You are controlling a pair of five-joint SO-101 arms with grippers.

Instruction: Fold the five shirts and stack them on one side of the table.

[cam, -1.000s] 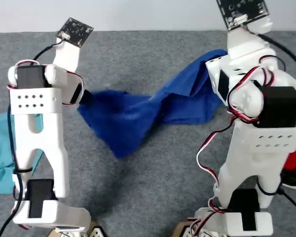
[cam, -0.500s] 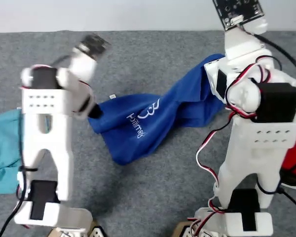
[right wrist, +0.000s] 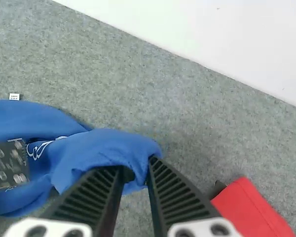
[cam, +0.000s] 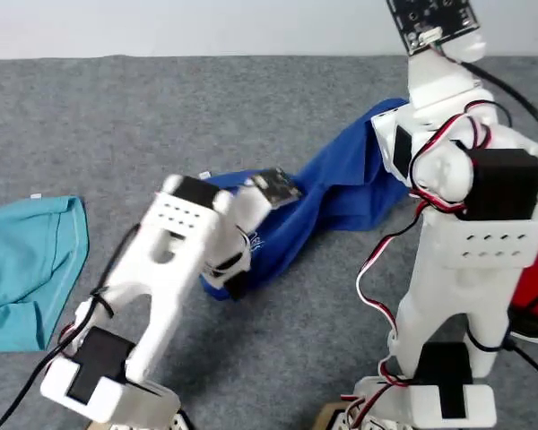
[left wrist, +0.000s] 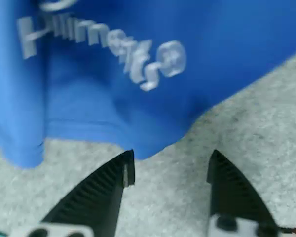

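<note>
High view: left arm [cam: 175, 260] has swung from table's left side to middle, now leans over blue shirt [cam: 332, 193] — teal shirt [cam: 27, 260] uncovered at left edge; right arm [cam: 466, 206] unmoved

Left wrist: left gripper [left wrist: 170, 165] spread wide, empty, at shirt's edge over grey mat [left wrist: 266, 123] — fresh grasp likely

Right wrist: right gripper [right wrist: 136, 172] narrow, pinching shirt corner; red shirt [right wrist: 246, 205] near

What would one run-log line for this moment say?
left gripper: open, at blue shirt edge | right gripper: shut on blue shirt | teal shirt: beside left arm
</note>
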